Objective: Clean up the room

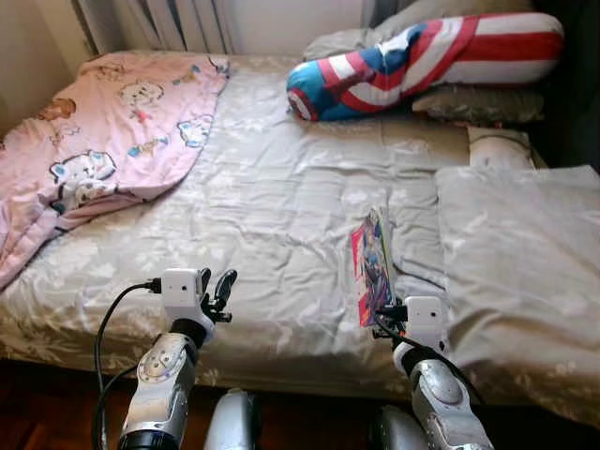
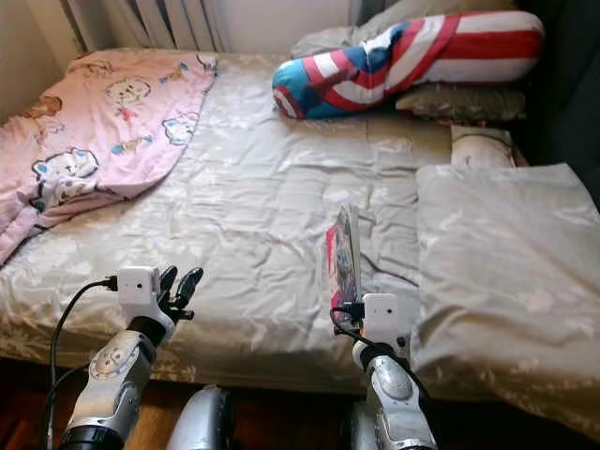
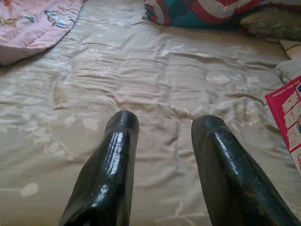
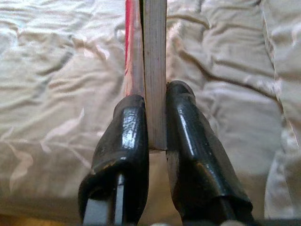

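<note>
The right gripper is clamping a thin comic book between both fingers, holding it on edge just above the grey bedspread near the bed's front edge. The left gripper is hovering over the bedspread with its fingers spread apart and gripping nothing. A pink cartoon blanket is lying crumpled on the bed's left side, a shield-patterned bolster is resting by the pillows, and a grey folded quilt is sitting at the right.

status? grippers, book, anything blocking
Right gripper shut on book, held on edge over bed. Left gripper open, holding nothing, above sheet. Nothing blocking.
</note>
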`<state>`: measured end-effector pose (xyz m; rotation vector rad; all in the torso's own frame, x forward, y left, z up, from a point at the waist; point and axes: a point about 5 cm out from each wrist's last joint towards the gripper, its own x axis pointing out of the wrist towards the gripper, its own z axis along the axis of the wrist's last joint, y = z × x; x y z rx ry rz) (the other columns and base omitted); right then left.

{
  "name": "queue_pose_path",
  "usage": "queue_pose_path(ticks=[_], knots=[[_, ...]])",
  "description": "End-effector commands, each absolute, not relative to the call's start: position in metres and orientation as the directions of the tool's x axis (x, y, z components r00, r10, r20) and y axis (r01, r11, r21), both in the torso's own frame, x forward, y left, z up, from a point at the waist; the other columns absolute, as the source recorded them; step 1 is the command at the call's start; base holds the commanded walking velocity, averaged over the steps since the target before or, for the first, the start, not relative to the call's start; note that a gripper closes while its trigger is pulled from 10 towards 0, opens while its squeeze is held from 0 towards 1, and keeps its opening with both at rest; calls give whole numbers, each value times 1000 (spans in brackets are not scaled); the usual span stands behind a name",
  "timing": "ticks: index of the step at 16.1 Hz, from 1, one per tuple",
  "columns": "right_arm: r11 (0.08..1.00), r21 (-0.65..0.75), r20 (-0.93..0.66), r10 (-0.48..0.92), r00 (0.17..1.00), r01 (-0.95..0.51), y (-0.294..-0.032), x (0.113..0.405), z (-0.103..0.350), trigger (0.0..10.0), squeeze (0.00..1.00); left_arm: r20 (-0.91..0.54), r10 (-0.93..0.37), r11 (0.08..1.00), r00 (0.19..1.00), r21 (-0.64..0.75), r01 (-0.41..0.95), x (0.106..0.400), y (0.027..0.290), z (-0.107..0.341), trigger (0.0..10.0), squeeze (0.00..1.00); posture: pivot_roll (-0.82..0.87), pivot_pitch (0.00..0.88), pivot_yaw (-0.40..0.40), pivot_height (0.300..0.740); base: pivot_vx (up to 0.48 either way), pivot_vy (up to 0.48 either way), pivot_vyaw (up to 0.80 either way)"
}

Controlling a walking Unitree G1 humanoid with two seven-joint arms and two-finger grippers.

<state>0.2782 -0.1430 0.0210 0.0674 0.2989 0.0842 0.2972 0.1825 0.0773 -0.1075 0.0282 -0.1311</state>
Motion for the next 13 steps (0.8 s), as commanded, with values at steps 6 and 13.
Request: queue_pose_path(ticks=[6,13], knots=[[994,67,-240,101,966,-87,-138,284,30,10000,0,-33,-140,985,990,-110,135,297,183,77,10000,0,22,116,9,624,294,0,68],[962,272,-322,52,945,39,-145,297,22,10000,0,-25,-140,986,990,-95,137,295,185,79,10000,0,46,145,21,624,35,0,0]])
